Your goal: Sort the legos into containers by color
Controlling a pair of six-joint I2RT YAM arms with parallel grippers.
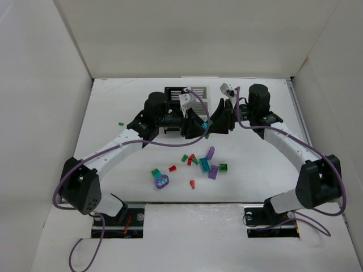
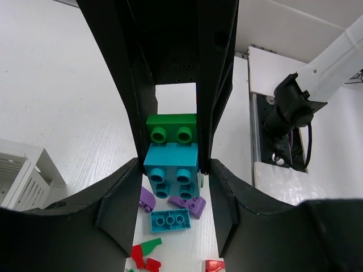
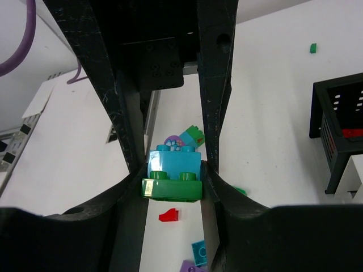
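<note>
A teal brick [image 2: 170,164] and a green brick [image 2: 171,127] are joined into one piece, held above the table between both arms. My left gripper [image 2: 173,167] is shut on the teal brick [image 3: 174,161]. From the opposite side, my right gripper [image 3: 171,182] is shut on the green brick [image 3: 171,190]. In the top view the left gripper [image 1: 198,126] and the right gripper [image 1: 218,122] meet nose to nose in front of the containers. Below them lie several loose legos [image 1: 198,164] in red, green, teal and purple. The arms partly hide the black container [image 1: 173,93] and the white container [image 1: 199,94].
A purple and teal piece [image 1: 161,179] lies left of the pile. One small green brick [image 1: 121,123] sits alone at the far left. The black bin's corner [image 3: 340,130] and the white bin's corner [image 2: 20,175] show at the edges of the wrist views. White walls enclose the table.
</note>
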